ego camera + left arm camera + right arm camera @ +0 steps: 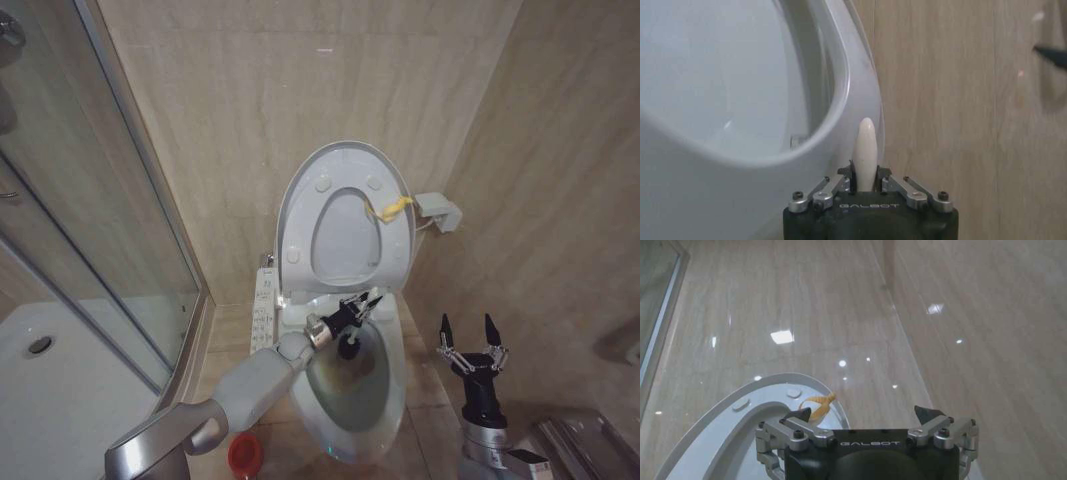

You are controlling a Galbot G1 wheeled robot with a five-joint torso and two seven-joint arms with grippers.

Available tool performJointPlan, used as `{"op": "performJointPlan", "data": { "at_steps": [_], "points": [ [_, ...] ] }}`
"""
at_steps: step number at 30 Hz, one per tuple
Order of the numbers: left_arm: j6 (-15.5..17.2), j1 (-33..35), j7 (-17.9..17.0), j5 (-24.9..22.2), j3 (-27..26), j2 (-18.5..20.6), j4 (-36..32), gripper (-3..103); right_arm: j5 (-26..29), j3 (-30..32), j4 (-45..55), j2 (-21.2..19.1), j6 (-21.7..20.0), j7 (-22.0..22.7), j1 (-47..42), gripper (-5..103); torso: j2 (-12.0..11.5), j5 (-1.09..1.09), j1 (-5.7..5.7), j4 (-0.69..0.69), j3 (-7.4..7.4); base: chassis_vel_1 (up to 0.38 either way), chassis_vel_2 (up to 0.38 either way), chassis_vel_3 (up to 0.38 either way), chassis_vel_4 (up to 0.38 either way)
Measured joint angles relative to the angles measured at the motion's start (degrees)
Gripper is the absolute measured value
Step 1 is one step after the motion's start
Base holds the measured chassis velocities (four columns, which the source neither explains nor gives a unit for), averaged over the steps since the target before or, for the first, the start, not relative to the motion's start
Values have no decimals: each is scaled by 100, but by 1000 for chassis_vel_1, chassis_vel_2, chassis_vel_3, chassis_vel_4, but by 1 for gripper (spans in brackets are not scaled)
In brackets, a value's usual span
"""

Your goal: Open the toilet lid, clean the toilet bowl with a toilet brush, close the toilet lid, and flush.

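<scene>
Head view: toilet lid [345, 215] stands raised against the back wall, yellow tag [392, 207] near its 3 o'clock edge. Toilet bowl [352, 385] lies open below it, brownish stain on the inner wall. Left hand [362, 303] sits over the bowl's 12 o'clock end, clamped on the toilet brush [350, 345], whose dark head hangs just inside the basin above the stain. Red holder [245, 455] stands on the floor at 8 o'clock from the bowl, beside the left arm. Button panel [263, 310] runs along the bowl's 9 o'clock side. Right hand [467, 330] is parked at 3 o'clock from the bowl, well apart, fingers spread and pointing up.

Left wrist view: left hand [865, 182] fingers pinch the white brush handle [865, 145]; its rounded tip stands up between them, with the white curve of the toilet just behind.

Right wrist view: right hand [867, 417] apart, holding nothing; the lid's rim [773, 395] and tag lie beyond it.

Judgement: scrubbing step in hand. To do it well, lower the head onto the stain, keep the grip firm so the thin handle does not twist, sweep around the wall, and keep the wrist off the seat rim.
</scene>
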Motion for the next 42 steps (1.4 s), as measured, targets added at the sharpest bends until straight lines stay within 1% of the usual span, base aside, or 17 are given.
{"op": "performJointPlan", "data": {
  "at_steps": [2, 6, 8, 9, 12, 16, 18, 20, 22, 26, 28, 32, 33, 36, 39, 41, 42],
  "points": [
    [39, 39, 0, -39, 43, 27, -159, 21, -12, -4, 0, 2, 1, 0, 2, 100, 0, 3, -2, -2, 0, -52, 58, 18, -36],
    [39, 103, 8, 27, 112, 30, -87, 21, -19, -10, 0, 7, 1, 0, 0, 100, 2, 2, -7, -6, -4, -10, -25, -23, 1],
    [19, 142, 12, 87, 158, 63, 30, 21, -19, -10, -1, 6, 1, 1, -2, 100, 3, 2, -9, -5, -4, 49, -91, -76, 55],
    [-6, 183, 22, 144, 220, 130, 130, 21, -19, -7, 0, 1, 1, -1, -3, 100, 3, 2, -9, -2, -3, 40, -28, -71, 55],
    [-12, 225, 11, 212, 298, 221, 142, 21, -9, -1, 11, -12, 0, -1, -2, 100, 3, 2, -9, 1, -3, 0, 0, 0, 0],
    [4, 241, -92, 232, 354, 332, -141, 21, -2, 4, 28, -26, -4, -1, -4, 100, 2, 3, -5, 3, -1, 0, 0, 0, 0],
    [-2, 250, -103, 100, 329, 347, -524, 21, 0, 11, 38, -31, -6, -1, -7, 100, 2, 2, -5, -1, -2, 0, 0, 0, 0],
    [-36, 252, -93, 59, 321, 330, -618, 21, 0, 14, 38, -32, -6, -1, -11, 100, 2, 2, -5, -4, -2, 0, 0, 0, 0],
    [-105, 263, -44, 69, 347, 291, -518, 21, 0, 14, 51, -31, -7, -1, -19, 100, 2, 2, -5, -5, -2, 0, 0, 0, 0],
    [-183, 338, -6, 159, 421, 230, -40, 21, -1, -2, 99, -27, -17, -2, -30, 100, 2, 2, -6, 0, -2, 0, 0, 0, 0],
    [-196, 354, -10, 192, 430, 184, 76, 21, -1, -12, 106, -29, -22, -2, -31, 100, 2, 3, -5, 2, -2, 0, 0, 0, 0],
    [-196, 316, -36, 192, 292, 31, -83, 21, -1, 5, 107, -32, -26, -2, -27, 100, 1, 3, -5, 1, -1, 0, 0, 0, 0],
    [-205, 276, -41, 184, 226, -41, -164, 21, -1, 15, 108, -32, -26, -2, -24, 100, 2, 2, -5, -3, -2, 0, 0, 0, 0],
    [-241, 212, -36, 173, 171, -119, -199, 21, 0, 27, 110, -24, -26, -2, -27, 100, 2, 2, -6, -6, -2, 0, 0, 0, 0],
    [-254, 216, -20, 199, 238, -82, -66, 21, 0, 31, 133, -13, -26, -2, -41, 100, 2, 2, -5, -4, -2, 0, 0, 0, 0],
    [-287, 272, -15, 266, 328, 0, 132, 21, -2, 31, 165, 1, -26, -2, -61, 100, 1, 4, -6, 3, -2, 0, 0, 0, 0],
    [-288, 302, -19, 275, 348, 19, 141, 21, -3, 30, 177, 7, -26, -2, -68, 100, 1, 4, -5, 4, -1, 0, 0, 0, 0]
  ]
}}
